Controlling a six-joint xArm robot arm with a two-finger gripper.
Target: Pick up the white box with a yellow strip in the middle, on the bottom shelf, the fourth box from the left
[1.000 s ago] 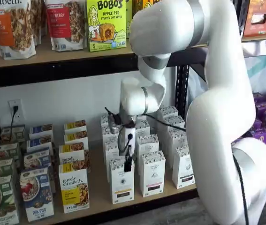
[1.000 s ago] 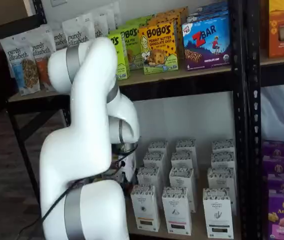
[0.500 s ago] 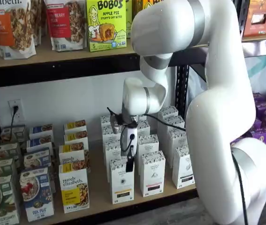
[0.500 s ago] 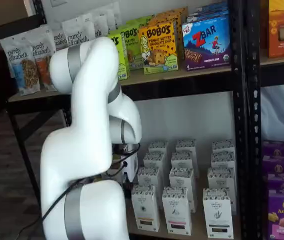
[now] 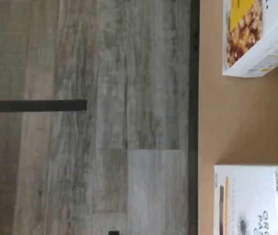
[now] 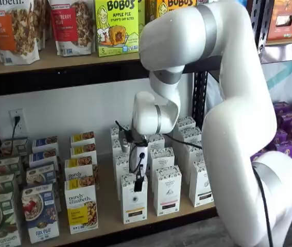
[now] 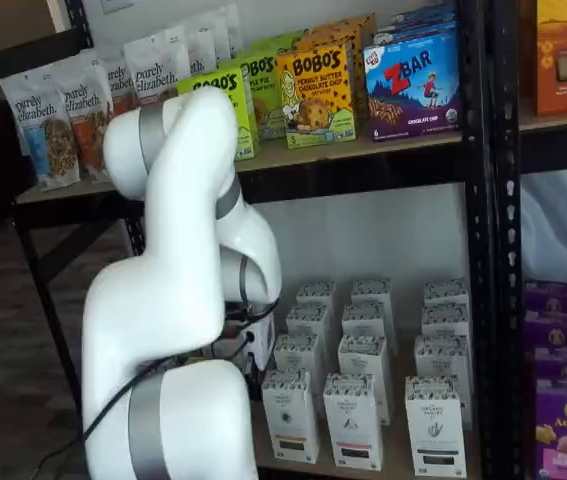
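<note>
The white xArm bends down from its shoulder in front of the rack, forearm angled toward the bottom shelf [image 6: 109,218], with the gripper [image 6: 139,181] hanging over the front of the row of white cartons in a shelf view. Its black fingers [image 6: 139,183] are seen side-on there, so the pictures do not show a gap; the jaws stand at their widest and nothing is held. The white box [image 6: 134,198] with the yellow strip stands upright at the shelf's front edge, directly below the fingers, not gripped. To its left is a purely elizabeth box [image 6: 81,212]; to its right a black-strip carton [image 6: 167,190], with more like cartons ranked behind. In the other shelf view the arm's bulk partly hides the gripper, and the yellow-strip box shows at the front left of the white cartons [image 7: 353,420]. The wrist view looks past the shelf's black edge to the grey plank floor [image 5: 89,122], with a corner of the white box [image 5: 254,200] and of the purely elizabeth box [image 5: 256,36] in sight. Compared with a second ago, the wrist has dropped slightly and the upper arm has leaned further left.
</note>
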